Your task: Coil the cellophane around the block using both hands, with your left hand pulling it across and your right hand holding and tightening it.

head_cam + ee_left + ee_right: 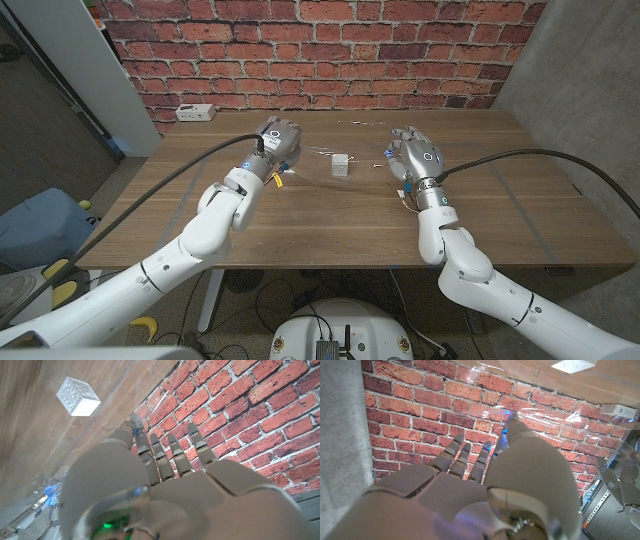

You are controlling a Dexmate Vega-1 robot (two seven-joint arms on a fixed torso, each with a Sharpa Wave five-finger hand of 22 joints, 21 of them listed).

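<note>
The white block (341, 165) sits on the desk (520, 200) under clear cellophane (318, 153), between the left hand (277, 140) and right hand (411, 153); both hands pinch the cellophane between thumb and finger.

Left robot hand (276, 139) raised, right robot hand (414, 155) pinching cellophane
</note>
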